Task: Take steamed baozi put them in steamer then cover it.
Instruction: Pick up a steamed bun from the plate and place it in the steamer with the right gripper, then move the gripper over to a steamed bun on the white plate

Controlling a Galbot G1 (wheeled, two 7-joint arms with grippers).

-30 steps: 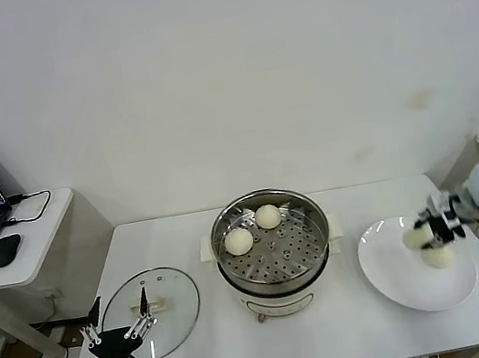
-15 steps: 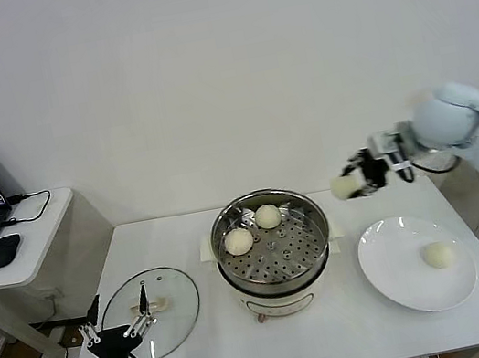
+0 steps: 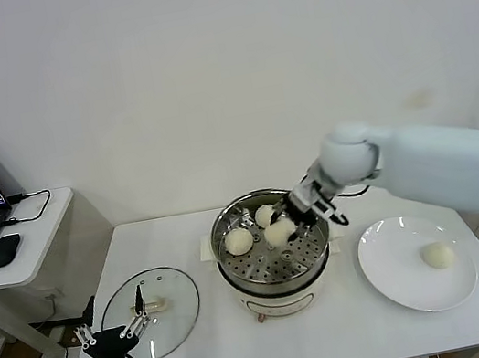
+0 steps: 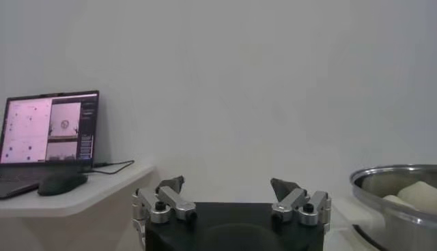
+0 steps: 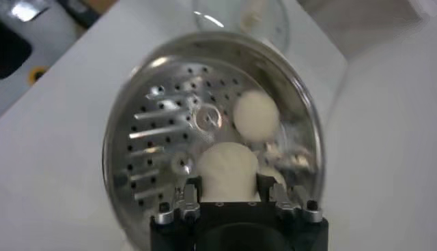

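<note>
1. Head view, nearest you: your left gripper [image 3: 111, 333] waits raised at the table's near left corner, fingers spread wide and holding nothing, just in front of the round clear glass cover [image 3: 151, 313] with its cream oblong handle. That lid lies flat on the white table [image 3: 323, 336], left of the pot, not yet used.

2. A little farther, at the right: the flat white plate [image 3: 398, 285] now carries a single small cream-white steamed bun [image 3: 437, 254]. A second ago two buns were there with your right gripper on them, so one has been lifted off.

3. Centre: the round shiny stainless-steel steamer [image 3: 272, 240] on its white base holds two buns on the perforated tray, one at the left [image 3: 238, 240] and one toward the far side [image 3: 265, 215].

4. Your right gripper [image 3: 283, 223] has swung from above the table's far right edge to over the tray. It is closed around a third bun [image 5: 227, 172], gripped between its fingers; the right wrist view shows it just over the holes, beside another bun [image 5: 256, 114]. Whether it touches the tray is hard to tell.

5. What that means: by my reading you are at the release of bun three. One more trip to the plate remains, then the lid. Set this bun clear of its neighbours, leaving room for the last.
</note>
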